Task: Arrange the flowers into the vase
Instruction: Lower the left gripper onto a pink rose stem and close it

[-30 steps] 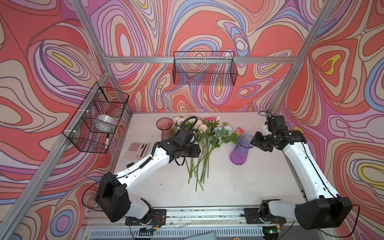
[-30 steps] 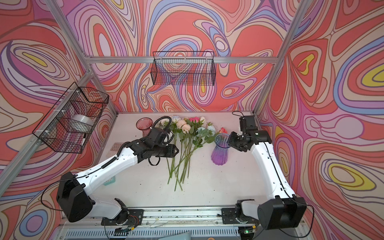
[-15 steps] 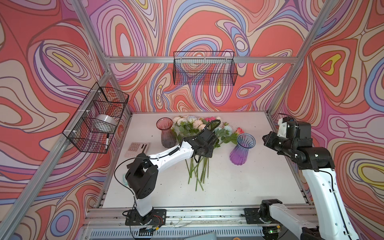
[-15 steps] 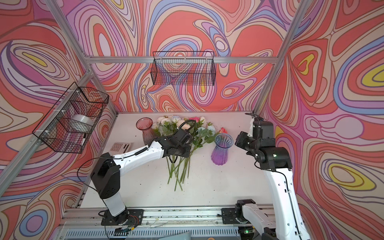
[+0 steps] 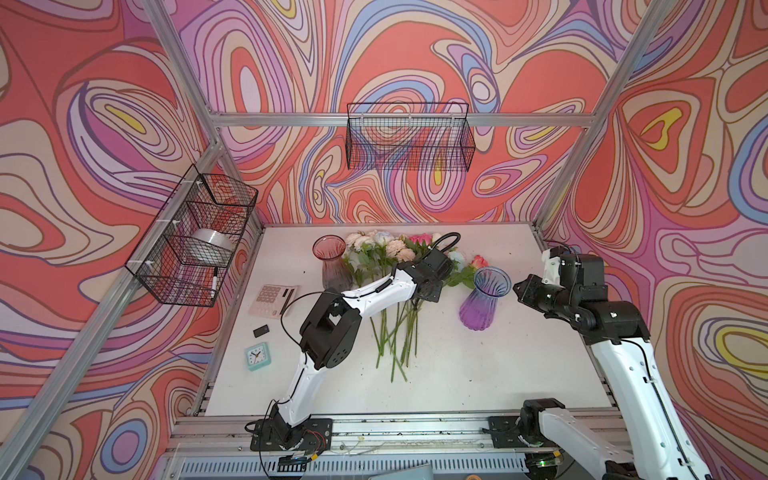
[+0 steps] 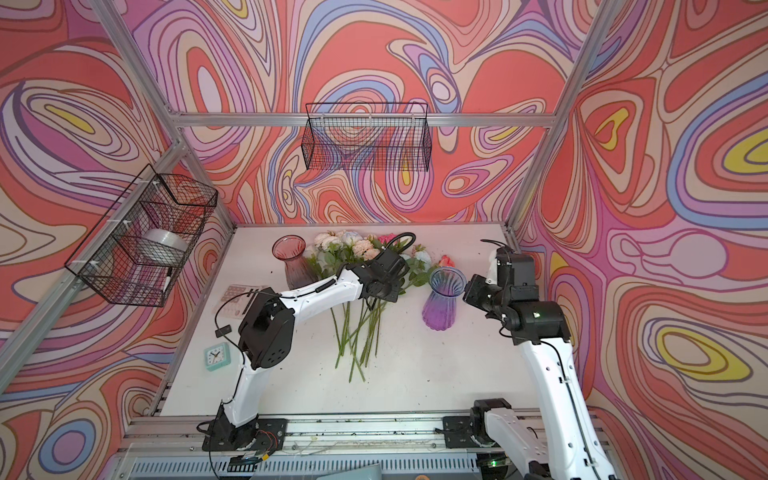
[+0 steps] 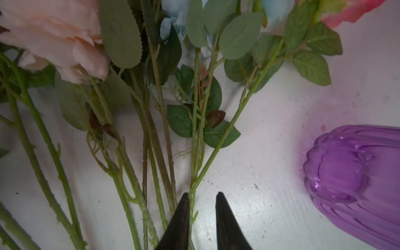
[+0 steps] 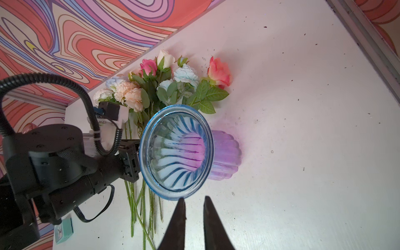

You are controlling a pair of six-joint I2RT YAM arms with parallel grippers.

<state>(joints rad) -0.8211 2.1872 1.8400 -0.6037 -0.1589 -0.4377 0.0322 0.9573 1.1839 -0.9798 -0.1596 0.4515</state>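
Note:
The flowers [image 5: 395, 253] [image 6: 357, 249] lie in a bunch on the white table, blooms toward the back wall and stems [image 5: 399, 332] fanned toward the front. My left gripper [image 5: 428, 291] [image 6: 386, 295] is low over the right side of the stems. In the left wrist view it [image 7: 201, 194] stands narrowly open, with one green stem [image 7: 216, 151] running in along one finger. A purple and blue ribbed vase [image 5: 484, 299] [image 6: 442, 299] [image 8: 225, 155] stands upright and holds nothing. My right gripper [image 5: 517, 286] [image 8: 194, 198] hovers just right of its rim, narrowly open around nothing.
A second, pink glass vase [image 5: 330, 262] stands left of the blooms. A calculator [image 5: 272, 299], a small black item [image 5: 262, 331] and a teal clock [image 5: 257, 355] lie along the table's left side. Wire baskets [image 5: 191, 232] [image 5: 409, 137] hang on the walls.
My left gripper has swung from the left of the bunch to its right side, and the arm's elbow has folded back. The right arm has risen. Both pairs of jaws have narrowed.

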